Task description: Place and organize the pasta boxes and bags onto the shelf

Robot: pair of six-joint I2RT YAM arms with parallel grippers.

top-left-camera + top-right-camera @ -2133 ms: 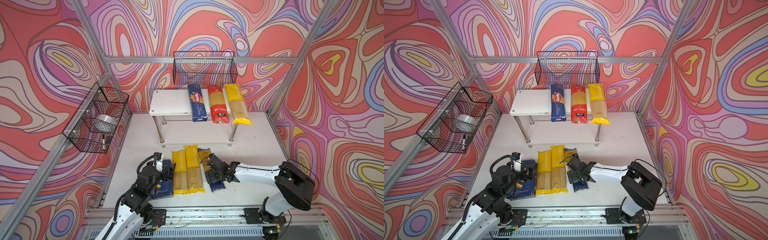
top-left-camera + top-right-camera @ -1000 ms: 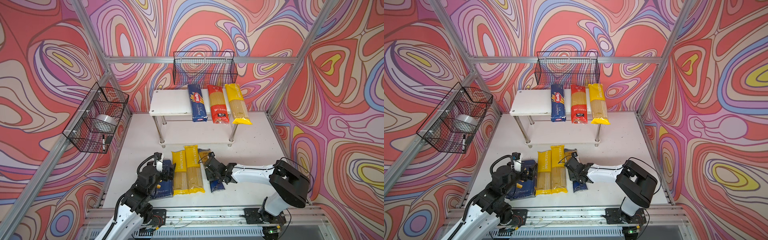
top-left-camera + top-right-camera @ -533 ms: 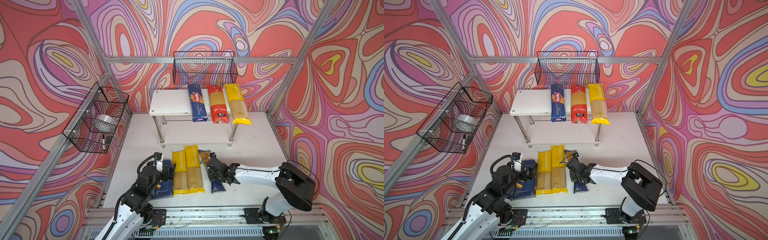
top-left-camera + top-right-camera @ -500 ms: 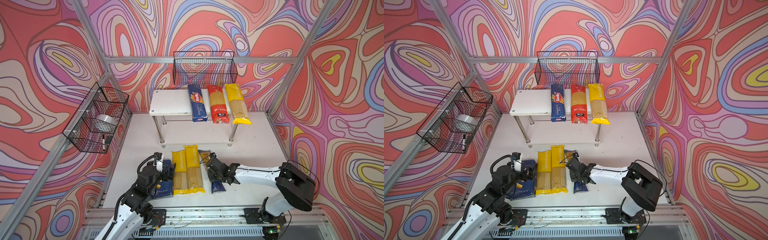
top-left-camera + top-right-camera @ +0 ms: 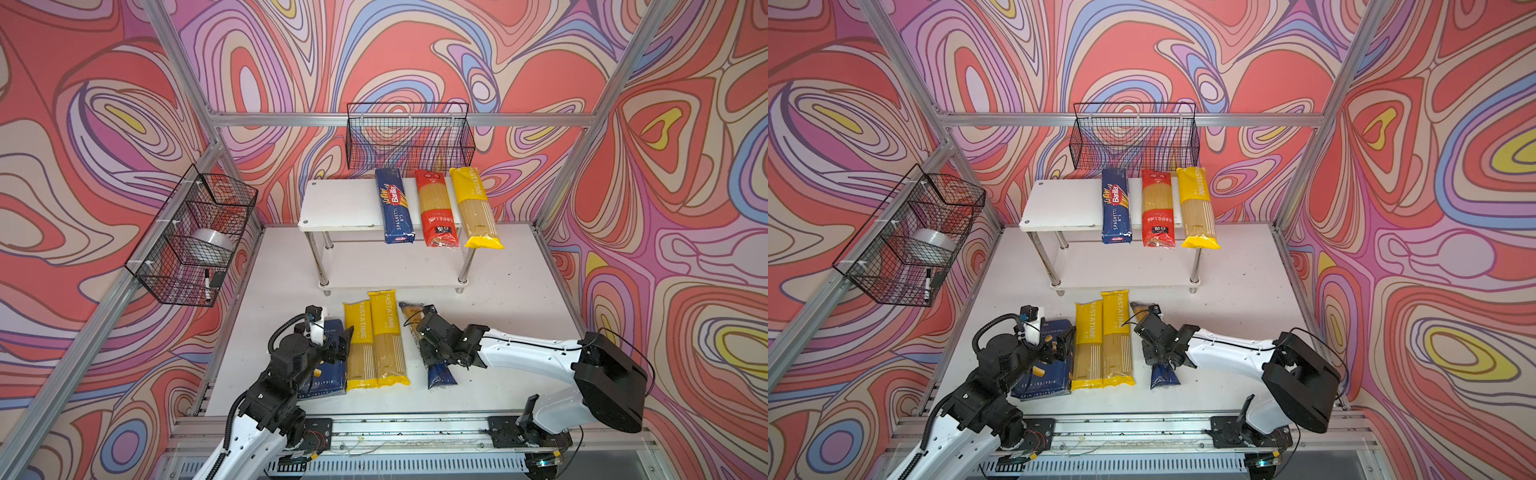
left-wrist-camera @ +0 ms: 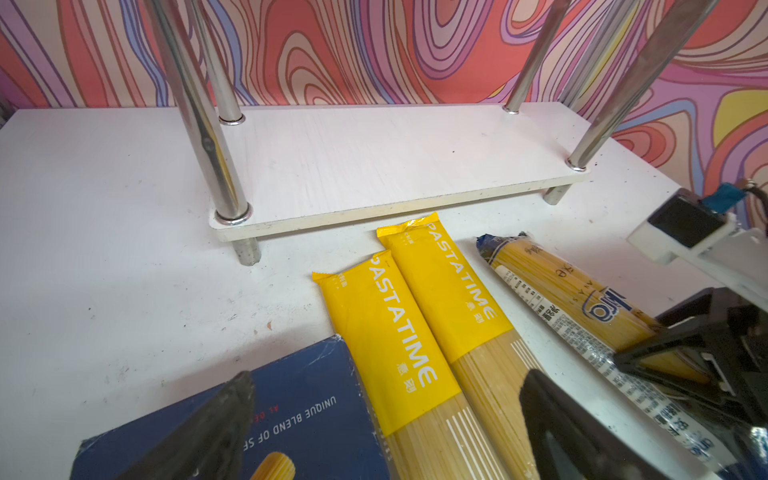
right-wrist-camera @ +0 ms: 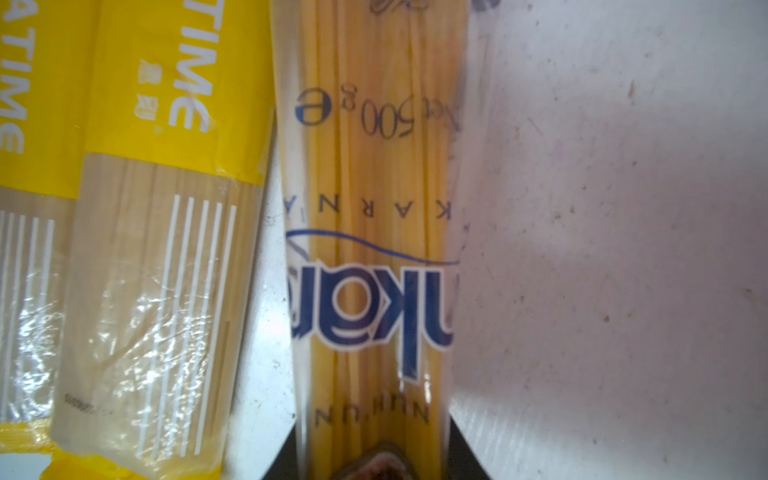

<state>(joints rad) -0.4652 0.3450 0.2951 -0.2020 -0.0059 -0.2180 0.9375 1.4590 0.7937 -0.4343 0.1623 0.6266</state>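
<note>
Plainly, the next move turns on how the blue bag lies between the right arm's jaws. Furthest left, the left gripper [image 6: 386,377] hovers wide open and empty over the rigatoni box [image 5: 328,374]. Next come the two yellow bags [image 5: 386,332], side by side on the table [image 5: 498,299], long axes running from the front edge toward the shelf [image 5: 345,203]. Just beside them lies the blue bag [image 5: 440,375], nearly parallel, with its clear far end leaning slightly toward the yellow pair and its dark end toward the front. The right gripper [image 5: 434,350] sits over the bag's middle; in the right wrist view a dark finger presses on each long side, so the jaws are closed across the bag's width, at right angles to its length. The bag appears to be just lifting off the table. The right arm is the nearer one by far, since the yellow pair lies between the left arm and this bag.

The shelf lies straight beyond the bag's far end; on its top board the spaghetti box [image 5: 395,208], red bag [image 5: 436,212] and third yellow bag [image 5: 476,208] lie front to back along the same axis. Bare board shows to their left, and the lower board [image 5: 395,266] is bare. The carry probably needs a forward reach and a shift leftward, with little turning.
</note>
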